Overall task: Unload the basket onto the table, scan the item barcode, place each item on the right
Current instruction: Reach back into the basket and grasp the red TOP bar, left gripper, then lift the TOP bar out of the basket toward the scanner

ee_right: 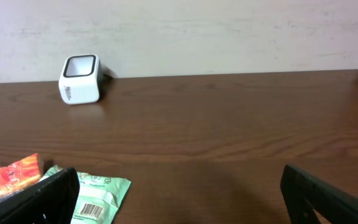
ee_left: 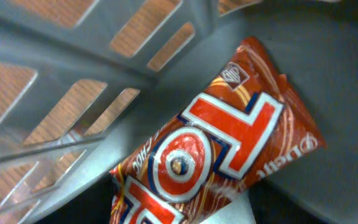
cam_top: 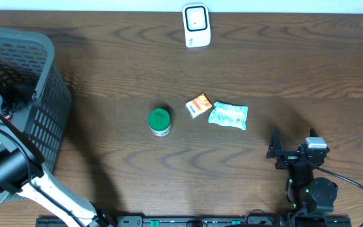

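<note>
A red snack packet (ee_left: 216,149) with big white-edged letters lies on the floor of the grey basket (ee_left: 73,37) and fills the left wrist view from very close. My left gripper's fingers show there, dark and blurred, at the bottom edge. In the overhead view the left arm (cam_top: 8,165) reaches into the basket (cam_top: 46,94), and its gripper is hidden. The white barcode scanner (cam_top: 196,25) stands at the far edge of the table, also seen from the right wrist (ee_right: 79,79). My right gripper (cam_top: 293,146) rests near the front right, open and empty (ee_right: 179,205).
On the table's middle lie a green-lidded can (cam_top: 159,122), an orange packet (cam_top: 198,105) and a mint-green packet (cam_top: 228,116), whose barcode faces up (ee_right: 95,196). The orange packet (ee_right: 8,177) sits beside the mint-green one.
</note>
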Controlling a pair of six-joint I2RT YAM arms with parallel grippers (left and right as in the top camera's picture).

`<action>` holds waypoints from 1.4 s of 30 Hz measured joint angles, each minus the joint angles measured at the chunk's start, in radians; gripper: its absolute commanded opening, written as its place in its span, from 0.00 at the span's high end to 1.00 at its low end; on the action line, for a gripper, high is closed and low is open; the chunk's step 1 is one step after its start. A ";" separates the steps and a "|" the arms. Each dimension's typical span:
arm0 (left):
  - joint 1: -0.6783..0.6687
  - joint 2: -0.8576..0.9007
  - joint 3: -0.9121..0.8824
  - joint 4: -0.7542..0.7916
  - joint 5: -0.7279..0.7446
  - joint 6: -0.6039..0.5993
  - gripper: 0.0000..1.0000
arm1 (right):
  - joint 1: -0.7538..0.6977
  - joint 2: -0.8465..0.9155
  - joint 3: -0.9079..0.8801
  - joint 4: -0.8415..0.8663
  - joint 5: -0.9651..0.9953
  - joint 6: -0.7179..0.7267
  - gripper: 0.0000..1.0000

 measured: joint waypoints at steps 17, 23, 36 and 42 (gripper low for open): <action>0.008 -0.088 -0.022 -0.058 0.100 -0.145 0.93 | 0.000 0.000 0.000 0.000 0.000 0.000 0.01; 0.010 -0.426 -0.032 -0.049 0.278 -0.237 0.93 | 0.000 0.000 0.000 0.000 0.000 0.000 0.01; -0.089 -0.847 -0.015 -0.047 0.912 -0.401 0.93 | 0.000 0.000 0.000 0.000 0.000 0.000 0.01; -0.425 -0.815 -0.036 -0.046 1.242 -0.251 0.93 | 0.000 0.000 0.000 0.000 0.000 0.000 0.01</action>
